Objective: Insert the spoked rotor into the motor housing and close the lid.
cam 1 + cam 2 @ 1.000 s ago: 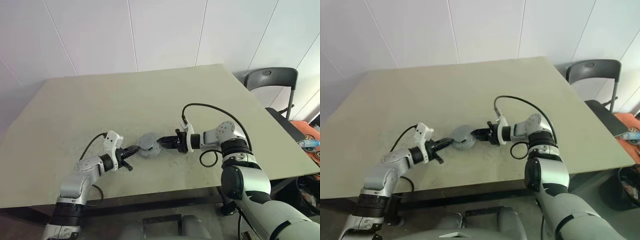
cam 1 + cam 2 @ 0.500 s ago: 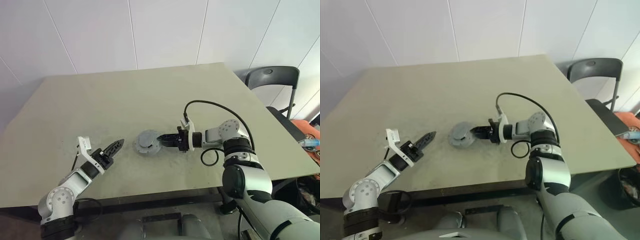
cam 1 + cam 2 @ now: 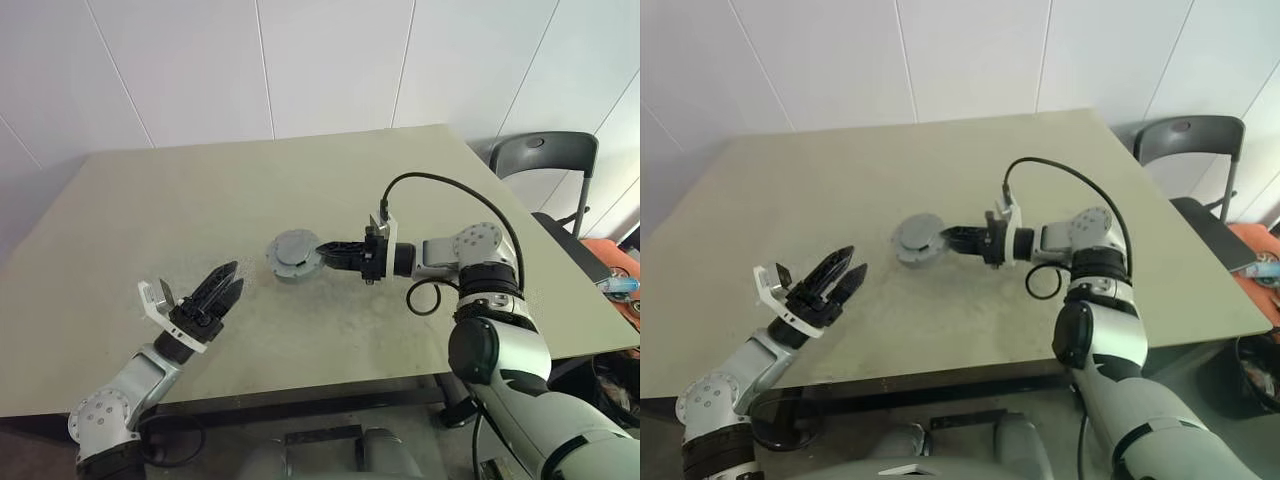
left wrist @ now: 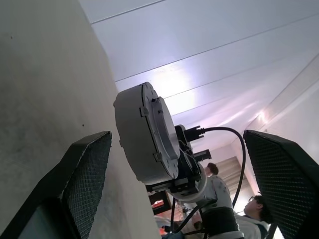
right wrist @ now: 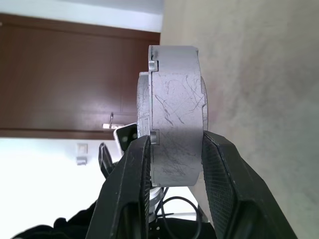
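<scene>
Hands come first, two of them, each with two black fingers. The left hand [image 3: 222, 288] is the nearest thing, low at the near left of the desk [image 3: 200, 200], and its fingers are spread wide apart with nothing in them. A bit farther in, near the middle of the desk, the right hand [image 3: 325, 252] reaches in from the right and points toward the left. Its two fingers are clamped on the edge of one round grey disc, the motor housing [image 3: 292, 254] with the lid [image 3: 912, 234] on it as its flat grey top face. From the head views I count one desk, one grey disc and one dark chair [image 3: 543, 160] past the far right corner. I cannot tell from those views if the disc rests on the desk or is held just above it. The right wrist view shows more: the disc [image 5: 174, 134] is seen edge-on, scratched and grey, with a finger [image 5: 127, 199] pressed on each flat side, and a brown door [image 5: 70, 79] is behind it. The left wrist view shows the disc [image 4: 144, 134] from the other side, with the right hand behind it and the two left fingers [image 4: 82, 174] far apart. It also shows two people [image 4: 251, 211] far back, and the head views do not show them.
</scene>
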You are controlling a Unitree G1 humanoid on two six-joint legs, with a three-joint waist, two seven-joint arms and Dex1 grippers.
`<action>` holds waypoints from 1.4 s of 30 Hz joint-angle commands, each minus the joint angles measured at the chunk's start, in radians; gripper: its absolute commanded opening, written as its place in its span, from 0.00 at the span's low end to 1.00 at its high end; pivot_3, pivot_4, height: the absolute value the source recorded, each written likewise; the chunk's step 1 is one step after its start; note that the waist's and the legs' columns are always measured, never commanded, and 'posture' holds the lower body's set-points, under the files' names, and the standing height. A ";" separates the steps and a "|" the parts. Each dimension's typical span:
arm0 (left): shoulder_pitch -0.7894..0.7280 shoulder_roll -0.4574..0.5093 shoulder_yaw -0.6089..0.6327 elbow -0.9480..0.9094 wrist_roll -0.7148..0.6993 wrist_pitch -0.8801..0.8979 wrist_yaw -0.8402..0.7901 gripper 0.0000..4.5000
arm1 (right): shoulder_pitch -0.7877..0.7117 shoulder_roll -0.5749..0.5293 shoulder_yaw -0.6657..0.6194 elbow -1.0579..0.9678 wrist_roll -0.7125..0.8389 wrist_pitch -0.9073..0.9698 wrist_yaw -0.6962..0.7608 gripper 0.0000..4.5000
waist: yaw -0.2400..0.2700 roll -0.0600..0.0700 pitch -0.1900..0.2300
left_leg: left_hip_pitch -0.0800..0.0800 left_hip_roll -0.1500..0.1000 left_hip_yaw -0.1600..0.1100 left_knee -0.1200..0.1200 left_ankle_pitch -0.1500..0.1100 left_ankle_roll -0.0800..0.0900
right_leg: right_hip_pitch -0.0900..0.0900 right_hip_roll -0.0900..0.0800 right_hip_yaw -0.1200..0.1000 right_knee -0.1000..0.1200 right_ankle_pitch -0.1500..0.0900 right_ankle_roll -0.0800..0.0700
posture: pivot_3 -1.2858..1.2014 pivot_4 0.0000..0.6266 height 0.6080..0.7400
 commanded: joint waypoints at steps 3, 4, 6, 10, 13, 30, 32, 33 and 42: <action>-0.049 0.017 -0.057 -0.025 -0.084 0.008 0.040 1.00 | -0.021 0.025 0.059 -0.093 0.131 0.012 0.020 0.25 | -0.001 0.000 0.000 | 0.000 0.000 0.000 0.000 0.000 0.000 | 0.000 0.000 0.000 -0.001 0.000 0.000 | 0.52 0.00 1.00; -0.050 0.020 -0.067 -0.025 -0.095 0.013 0.042 1.00 | -0.017 0.026 0.069 -0.098 0.146 0.012 0.020 0.25 | -0.001 0.000 0.000 | 0.000 0.000 0.000 0.000 0.000 0.000 | 0.000 0.000 0.000 -0.001 0.000 0.000 | 0.52 0.00 1.00; -0.055 0.021 -0.081 -0.022 -0.109 0.004 0.054 1.00 | -0.010 0.026 0.088 -0.108 0.178 0.012 0.015 0.25 | 0.000 0.000 0.000 | 0.000 0.000 0.000 -0.001 0.000 0.000 | 0.000 0.000 0.000 -0.002 0.000 0.000 | 0.52 0.00 1.00; -0.060 0.016 -0.103 -0.028 -0.134 -0.010 0.074 1.00 | 0.012 0.028 0.123 -0.128 0.231 0.012 -0.004 0.25 | 0.000 0.000 0.000 | 0.000 0.000 0.000 -0.001 0.000 0.000 | 0.001 0.000 0.000 -0.003 0.000 0.000 | 0.52 0.00 1.00; -0.058 0.016 -0.111 -0.035 -0.147 -0.023 0.081 1.00 | 0.024 0.028 0.138 -0.137 0.271 0.012 -0.022 0.25 | 0.001 0.000 0.000 | 0.000 0.000 0.000 -0.001 0.000 0.000 | 0.001 0.000 0.000 -0.003 0.001 0.000 | 0.52 0.00 1.00; -0.038 0.049 -0.160 -0.054 -0.211 -0.036 0.090 0.46 | 0.055 0.019 0.170 -0.140 0.397 0.012 -0.083 0.25 | 0.000 0.000 0.000 | -0.001 0.000 0.000 -0.001 0.000 0.000 | 0.001 0.000 0.000 -0.004 0.001 -0.001 | 0.52 0.00 1.00; -0.037 0.054 -0.161 -0.052 -0.206 -0.039 0.084 0.46 | 0.060 0.048 0.131 -0.156 0.407 0.012 -0.082 0.25 | 0.000 0.000 0.000 | -0.001 0.000 0.000 -0.001 0.000 0.000 | 0.001 0.000 0.000 -0.004 0.001 -0.001 | 0.52 0.00 1.00; -0.037 0.056 -0.162 -0.052 -0.204 -0.041 0.082 0.46 | 0.071 0.064 0.123 -0.172 0.410 0.012 -0.089 0.25 | 0.000 0.000 0.000 | -0.001 0.000 0.000 -0.001 0.000 0.000 | 0.001 0.000 0.000 -0.004 0.001 -0.001 | 0.52 0.00 1.00; -0.019 0.066 -0.163 -0.065 -0.223 -0.052 0.080 0.46 | 0.137 0.113 0.067 -0.220 0.421 0.012 -0.199 0.69 | 0.001 0.000 0.000 | -0.001 0.000 0.000 -0.001 0.000 0.000 | 0.000 0.000 0.000 -0.004 0.001 -0.001 | 0.52 0.00 1.00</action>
